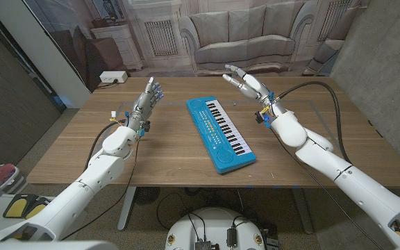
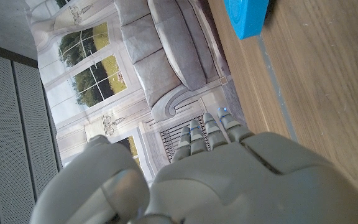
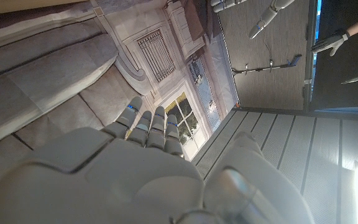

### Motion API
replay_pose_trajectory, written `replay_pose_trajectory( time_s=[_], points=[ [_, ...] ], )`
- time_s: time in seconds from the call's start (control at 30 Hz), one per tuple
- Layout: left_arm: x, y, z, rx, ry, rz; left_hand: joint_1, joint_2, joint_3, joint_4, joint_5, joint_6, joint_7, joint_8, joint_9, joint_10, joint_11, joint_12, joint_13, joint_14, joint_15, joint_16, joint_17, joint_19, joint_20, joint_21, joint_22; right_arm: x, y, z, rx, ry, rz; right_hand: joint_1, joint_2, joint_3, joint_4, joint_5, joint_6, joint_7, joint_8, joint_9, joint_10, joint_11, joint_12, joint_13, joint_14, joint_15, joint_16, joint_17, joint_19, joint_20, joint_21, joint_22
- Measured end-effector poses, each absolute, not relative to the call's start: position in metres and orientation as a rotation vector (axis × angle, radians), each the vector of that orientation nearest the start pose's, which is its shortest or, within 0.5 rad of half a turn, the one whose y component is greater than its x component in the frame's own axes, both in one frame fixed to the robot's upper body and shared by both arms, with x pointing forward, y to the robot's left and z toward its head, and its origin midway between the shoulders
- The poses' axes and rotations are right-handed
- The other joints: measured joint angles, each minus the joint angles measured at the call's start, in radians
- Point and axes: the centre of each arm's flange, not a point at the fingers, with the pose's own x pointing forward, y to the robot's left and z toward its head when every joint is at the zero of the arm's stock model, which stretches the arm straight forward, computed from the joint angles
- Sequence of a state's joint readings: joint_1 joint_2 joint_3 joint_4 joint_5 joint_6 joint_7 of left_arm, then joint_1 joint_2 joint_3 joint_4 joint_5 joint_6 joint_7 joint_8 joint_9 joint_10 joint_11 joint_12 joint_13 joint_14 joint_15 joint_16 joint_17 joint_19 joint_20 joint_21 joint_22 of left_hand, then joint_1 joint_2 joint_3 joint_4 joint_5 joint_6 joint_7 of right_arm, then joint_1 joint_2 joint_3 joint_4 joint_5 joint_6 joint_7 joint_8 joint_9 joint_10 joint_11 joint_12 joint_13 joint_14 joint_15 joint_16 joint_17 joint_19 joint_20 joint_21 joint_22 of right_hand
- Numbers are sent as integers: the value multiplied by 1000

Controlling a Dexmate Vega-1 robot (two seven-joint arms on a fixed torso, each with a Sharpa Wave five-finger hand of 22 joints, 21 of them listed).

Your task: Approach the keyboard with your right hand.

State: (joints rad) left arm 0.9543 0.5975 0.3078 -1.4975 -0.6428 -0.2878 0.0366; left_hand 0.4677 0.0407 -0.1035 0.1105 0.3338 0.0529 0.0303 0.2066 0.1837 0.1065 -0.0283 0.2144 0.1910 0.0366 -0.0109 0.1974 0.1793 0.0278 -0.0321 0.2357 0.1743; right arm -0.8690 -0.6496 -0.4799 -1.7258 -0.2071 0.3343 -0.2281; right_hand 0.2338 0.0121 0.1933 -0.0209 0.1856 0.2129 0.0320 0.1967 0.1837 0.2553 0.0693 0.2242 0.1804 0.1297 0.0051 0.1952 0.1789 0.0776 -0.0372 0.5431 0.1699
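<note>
So the blue toy keyboard (image 1: 221, 134) is sitting pretty much in the middle of the wooden desk (image 1: 165, 156), lying at an angle with its white and black keys running along the side nearer the right arm. Nothing is touching it.

The right hand (image 1: 247, 83) is up near the far end of the keyboard, off to its right side, fingers spread apart and holding nothing. It looks raised off the desk rather than resting on it, and it's near the keyboard's far corner but clearly apart from it. In the right wrist view you just get the back of that hand (image 3: 135, 168) with its fingers reaching out toward a printed backdrop of a sofa and windows.

The left hand (image 1: 146, 99) is over on the other side, well apart from the keyboard, fingers extended and a bit apart, also empty. The left wrist view shows the back of it (image 2: 216, 168) above the desk, with 1 blue corner of the keyboard (image 2: 247, 17) at the frame edge.

There's also a small white box (image 1: 112, 77) on the far left corner of the desk.
</note>
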Motion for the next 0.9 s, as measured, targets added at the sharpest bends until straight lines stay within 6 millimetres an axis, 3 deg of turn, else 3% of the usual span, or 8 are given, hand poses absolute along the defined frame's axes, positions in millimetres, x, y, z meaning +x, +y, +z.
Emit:
replay_pose_trajectory(
  time_s=[0.9],
  points=[
    [617,307,-11,-7,-659,-180,0,14,-8,0,0,0,0,0,0,3,4,0,0,0,0,-5,0,0,0,-11,0,545,-156,41,-937,-1112,156,0,0,0,0,0,-6,-6,0,0,5,-5,0,0,5,-5,0,0,11,-4,-9,0]
  ],
)
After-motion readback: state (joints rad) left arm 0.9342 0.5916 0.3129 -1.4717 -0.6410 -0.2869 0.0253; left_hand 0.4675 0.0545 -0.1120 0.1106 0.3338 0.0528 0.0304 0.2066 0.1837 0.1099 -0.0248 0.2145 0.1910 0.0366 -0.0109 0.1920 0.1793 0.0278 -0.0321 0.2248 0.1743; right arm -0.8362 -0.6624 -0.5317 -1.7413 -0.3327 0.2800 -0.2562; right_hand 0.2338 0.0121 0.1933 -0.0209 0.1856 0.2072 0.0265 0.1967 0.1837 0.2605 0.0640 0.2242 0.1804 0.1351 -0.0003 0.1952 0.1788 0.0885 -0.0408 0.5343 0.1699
